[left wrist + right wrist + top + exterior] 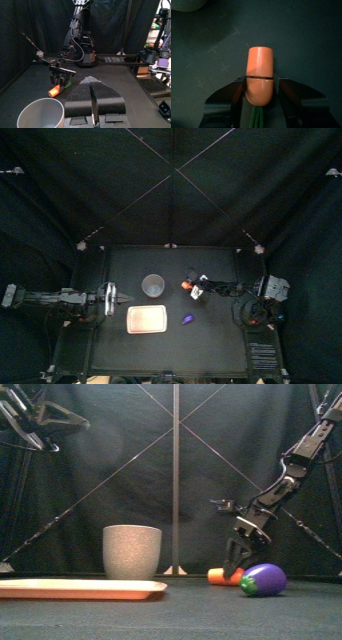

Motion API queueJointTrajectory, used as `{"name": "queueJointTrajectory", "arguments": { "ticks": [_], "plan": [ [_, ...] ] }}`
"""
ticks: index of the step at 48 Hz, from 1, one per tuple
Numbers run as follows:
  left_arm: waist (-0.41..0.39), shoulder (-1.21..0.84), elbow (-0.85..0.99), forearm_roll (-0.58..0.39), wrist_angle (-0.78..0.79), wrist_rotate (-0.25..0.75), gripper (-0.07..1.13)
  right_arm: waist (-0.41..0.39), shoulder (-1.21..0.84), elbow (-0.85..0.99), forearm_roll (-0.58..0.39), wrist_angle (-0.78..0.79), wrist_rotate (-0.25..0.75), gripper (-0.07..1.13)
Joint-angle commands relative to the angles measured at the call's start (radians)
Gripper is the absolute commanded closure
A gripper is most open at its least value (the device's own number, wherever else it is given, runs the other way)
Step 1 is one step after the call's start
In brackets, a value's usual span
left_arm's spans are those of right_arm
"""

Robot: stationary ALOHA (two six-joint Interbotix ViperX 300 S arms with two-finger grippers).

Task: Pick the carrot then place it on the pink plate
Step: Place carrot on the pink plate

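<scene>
The right gripper (262, 85) is down at the black table (214, 343), its jaws closed narrowly on the leafy end of the toy carrot (259, 67), one jaw against each side. The orange carrot lies flat on the tabletop with its blunt tip pointing away from the wrist. Seen from above, a purple toy eggplant (265, 580) (green cap and all) sits at 6 o'clock from the carrot, apart from it. The tall grey speckled cup (132, 551) stands at 9 o'clock. The flat pink tray (80, 590) lies at about 7 o'clock, with nothing on it. At the table's 9 o'clock edge the left gripper (93, 80) rests, jaws pressed together and holding nothing.
</scene>
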Motion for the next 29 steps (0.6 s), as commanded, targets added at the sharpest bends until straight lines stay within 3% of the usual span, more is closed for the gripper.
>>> {"name": "queueJointTrajectory", "arguments": {
  "ticks": [1,5,16,29],
  "plan": [
    [-0.002,0.002,-0.014,-0.002,-0.005,0.0,1.09,0.006,-0.009,-0.012,0.002,0.0,-0.003,0.42],
    [-0.002,0.002,-0.011,-0.002,-0.005,0.0,1.09,0.012,-0.008,-0.014,0.002,0.0,-0.002,0.48],
    [-0.002,0.002,-0.008,-0.002,-0.005,0.0,1.09,0.084,-0.078,-0.04,0.026,0.026,0.0,0.48],
    [0.002,0.002,-0.012,-0.002,-0.005,0.002,1.09,0.245,-0.196,-0.144,0.063,0.129,0.0,0.48]
  ]
}}
